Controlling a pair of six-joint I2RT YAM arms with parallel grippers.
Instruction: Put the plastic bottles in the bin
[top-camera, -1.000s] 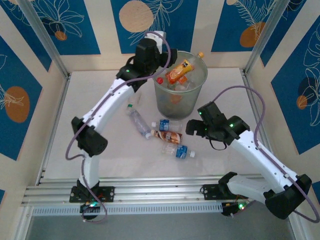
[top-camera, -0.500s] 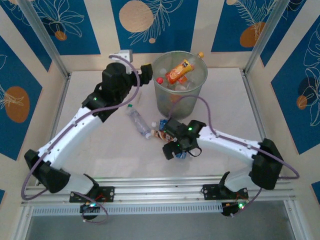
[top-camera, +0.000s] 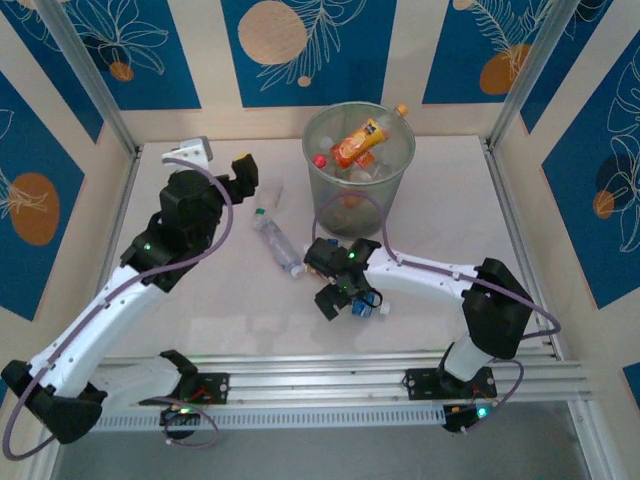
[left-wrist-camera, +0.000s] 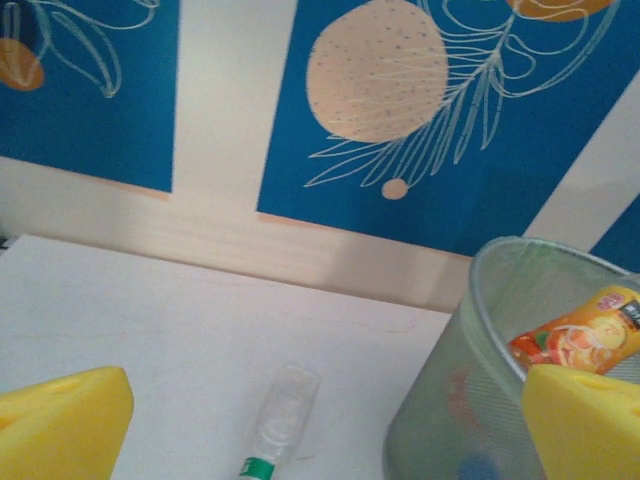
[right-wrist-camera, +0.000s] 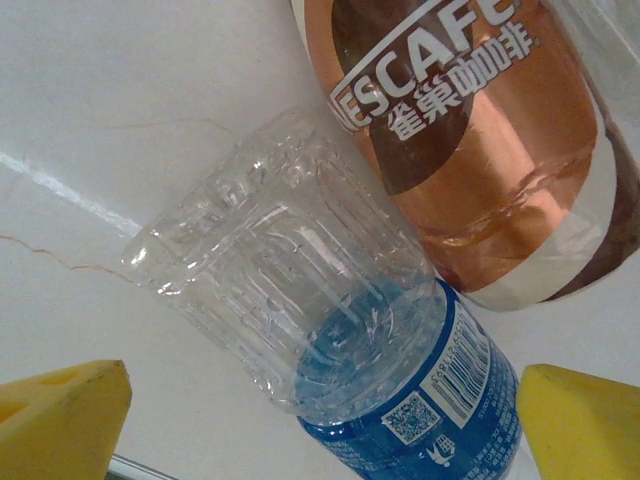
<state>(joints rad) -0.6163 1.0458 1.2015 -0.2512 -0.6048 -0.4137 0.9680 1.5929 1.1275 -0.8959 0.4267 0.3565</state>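
Right wrist: wide-open empty end effector (right-wrist-camera: 322, 415) astride blue-label bottle (right-wrist-camera: 330, 330), brown-label bottle (right-wrist-camera: 470, 150) alongside, bare table (right-wrist-camera: 100, 80) beyond.

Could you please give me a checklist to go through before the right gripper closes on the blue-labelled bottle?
1. Right gripper open: ok, its jaws stand wide apart.
2. Blue-labelled bottle between the fingers: ok, it lies on the table between them in the right wrist view.
3. Neighbours clear of the grasp: not ok, the brown-labelled bottle lies right against it and might get caught.
4. Left gripper out of the way: ok, it is open and left of the bin, apart from it.
5. Bin upright: ok.
6. Room left in the bin: cannot tell; the orange bottle on top already pokes above the rim.
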